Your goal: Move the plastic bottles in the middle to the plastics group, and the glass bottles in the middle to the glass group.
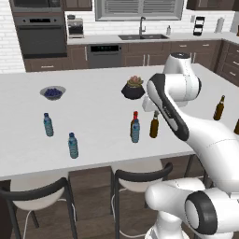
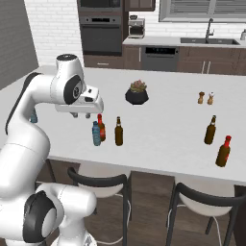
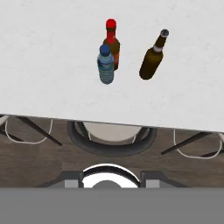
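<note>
Three bottles stand together mid-counter. The small bluish water bottle [image 1: 135, 131] [image 2: 96, 134] [image 3: 106, 64] is in front, touching or nearly touching the reddish-brown red-topped bottle [image 1: 134, 117] [image 2: 101, 126] [image 3: 111, 40]. The olive-amber bottle [image 1: 154, 125] [image 2: 118, 131] [image 3: 152, 59] stands apart to their right. The plastics group, two water bottles [image 1: 48, 124] [image 1: 73, 145], is at the left. The glass group, two dark bottles [image 1: 219, 108] [image 2: 210, 130] [image 2: 224, 151], is at the right. My gripper [image 2: 80, 115] hangs open above the counter's near edge, short of the three, holding nothing.
A bowl of dark berries [image 1: 52, 92] sits at the far left. A plant in a black pot [image 1: 133, 87] [image 2: 137, 92] stands behind the middle bottles. Salt and pepper shakers [image 2: 205, 98] are at the back right. Black-backed stools [image 1: 140, 179] [image 3: 111, 140] line the counter's front edge.
</note>
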